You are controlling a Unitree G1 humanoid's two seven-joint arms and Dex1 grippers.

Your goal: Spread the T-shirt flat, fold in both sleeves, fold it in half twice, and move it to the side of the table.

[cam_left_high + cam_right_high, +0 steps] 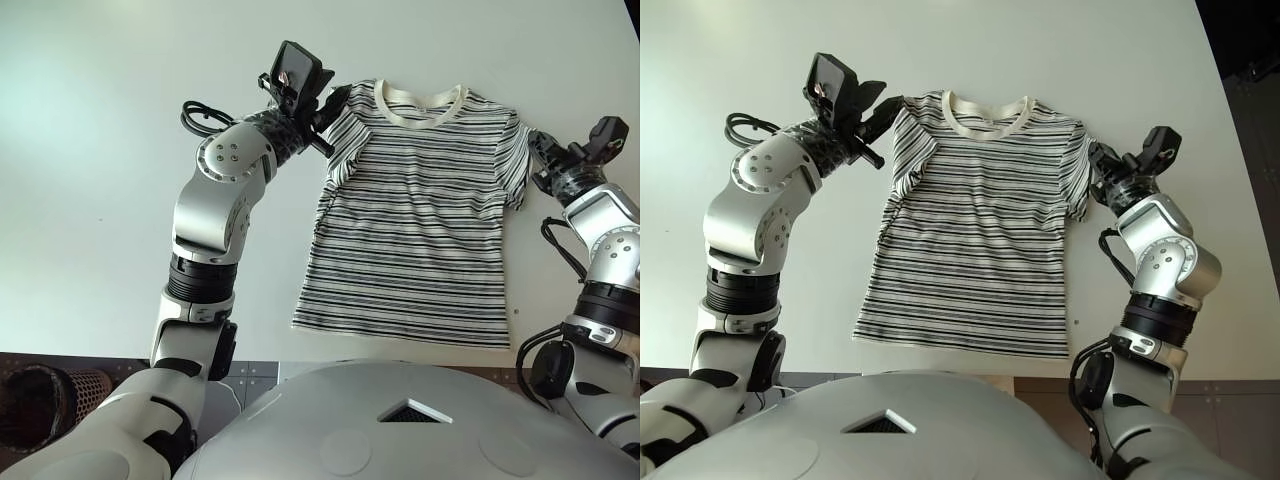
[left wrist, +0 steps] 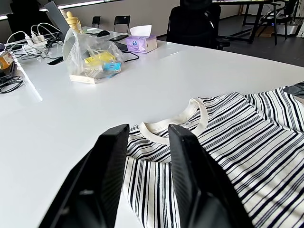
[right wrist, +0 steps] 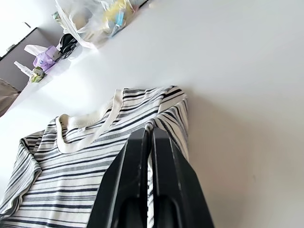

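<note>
The right gripper (image 3: 151,132), fingers pressed together, pinches a sleeve (image 3: 173,109) of the striped T-shirt (image 1: 415,215) spread at the table's near edge. The left gripper (image 2: 148,137), fingers spread, hovers at the opposite shoulder. Farther along the white table (image 1: 100,120) sit a plastic bag (image 2: 92,57) and a tissue box (image 2: 141,42), with an office chair (image 2: 197,23) behind.

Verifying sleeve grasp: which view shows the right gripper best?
Right wrist view: the right gripper close up, fingers pressed together on the T-shirt sleeve hem. Eye views show it from above, small, at that sleeve, fingers unclear. Left wrist view: too little to tell.
</note>
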